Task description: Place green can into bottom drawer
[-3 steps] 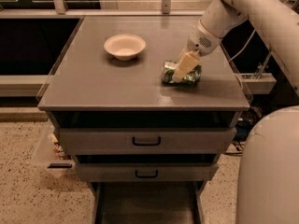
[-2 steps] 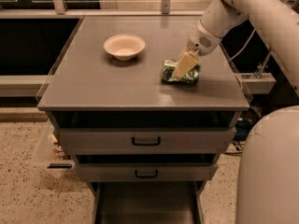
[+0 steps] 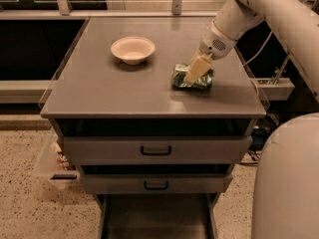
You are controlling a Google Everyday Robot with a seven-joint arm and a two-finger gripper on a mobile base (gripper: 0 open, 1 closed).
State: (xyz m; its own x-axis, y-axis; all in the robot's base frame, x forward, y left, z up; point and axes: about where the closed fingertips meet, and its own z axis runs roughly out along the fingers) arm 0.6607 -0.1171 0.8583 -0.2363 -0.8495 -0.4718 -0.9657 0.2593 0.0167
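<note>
Small dented green aluminium can (image 3: 207, 79): lies on its side on the grey table (image 3: 124, 96), right of the beige bowl (image 3: 132, 49), long axis left-right. End effector (image 3: 194, 73): directly upon the can, gripping it. Dark grey bottom drawer (image 3: 154, 222): open, below the bowl.

Tool (image 3: 195, 73) on can (image 3: 207, 80), right of bowl (image 3: 132, 49)

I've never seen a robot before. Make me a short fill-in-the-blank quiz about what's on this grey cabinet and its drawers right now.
1. The gripper is down at the green can, which lies on the cabinet top, to the ____ of the beige bowl as the picture shows it.
2. The bottom drawer stands pulled ____.
3. Above it sit ____ upper drawers with black handles.

Missing words: right; open; two.
</note>
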